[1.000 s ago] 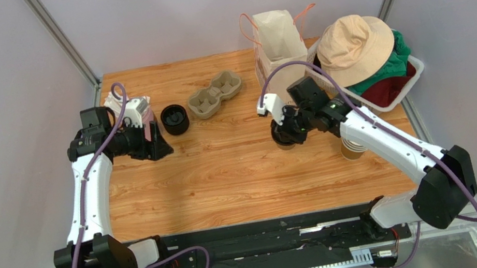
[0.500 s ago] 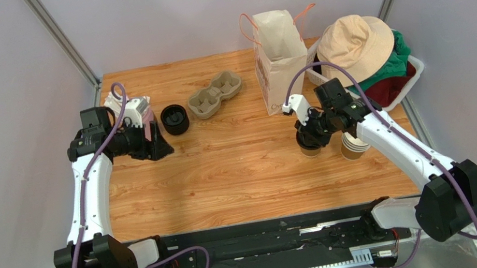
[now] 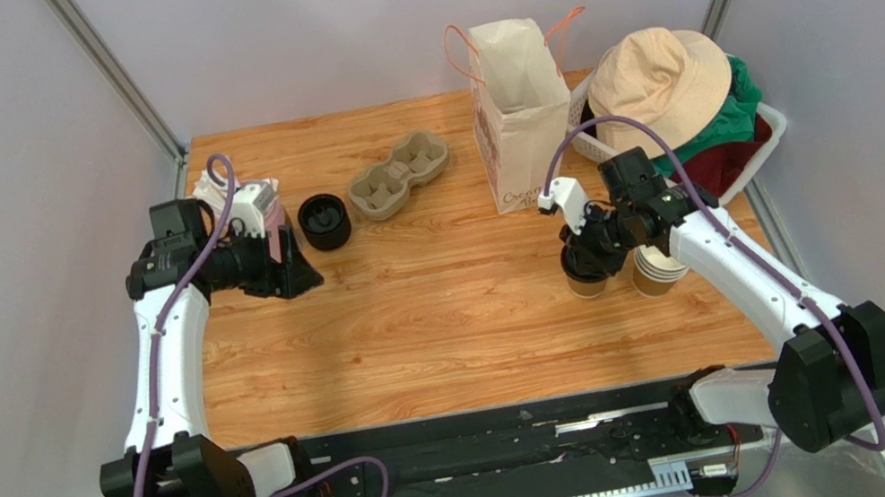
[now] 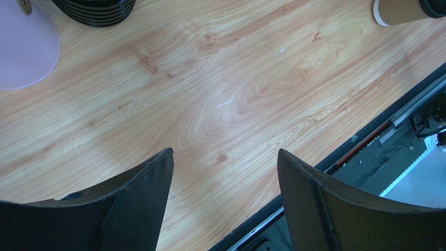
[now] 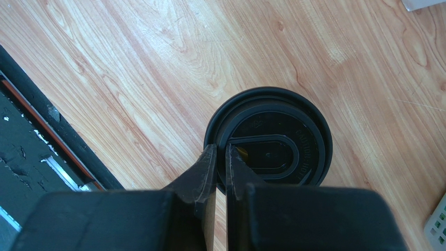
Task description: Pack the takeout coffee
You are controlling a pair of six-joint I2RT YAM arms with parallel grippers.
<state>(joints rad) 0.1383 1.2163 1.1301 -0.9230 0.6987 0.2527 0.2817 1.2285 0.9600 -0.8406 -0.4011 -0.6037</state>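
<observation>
The takeout coffee (image 3: 585,279) is a brown paper cup with a round black lid (image 5: 272,138). It is upright at the right of the table, just left of a stack of lidless brown cups (image 3: 655,271). My right gripper (image 3: 589,253) comes down on it from above, and in the right wrist view the gripper (image 5: 221,150) is shut on the lid's near rim. The cup rests on the wood. Far to the left, my left gripper (image 3: 299,269) stands open over bare wood (image 4: 225,157). The cup also shows small in the left wrist view's top right corner (image 4: 400,9).
A cream-white paper bag (image 3: 524,111) stands open behind the cup. A white basket (image 3: 758,159) of clothes with a beige hat (image 3: 656,85) is at the far right. A pulp cup carrier (image 3: 400,176) and a pile of black lids (image 3: 324,220) lie at the back left.
My right arm has carried the lidded cup to the right and nearer, from the table's middle to beside the stack of cups. The left arm has not moved.
</observation>
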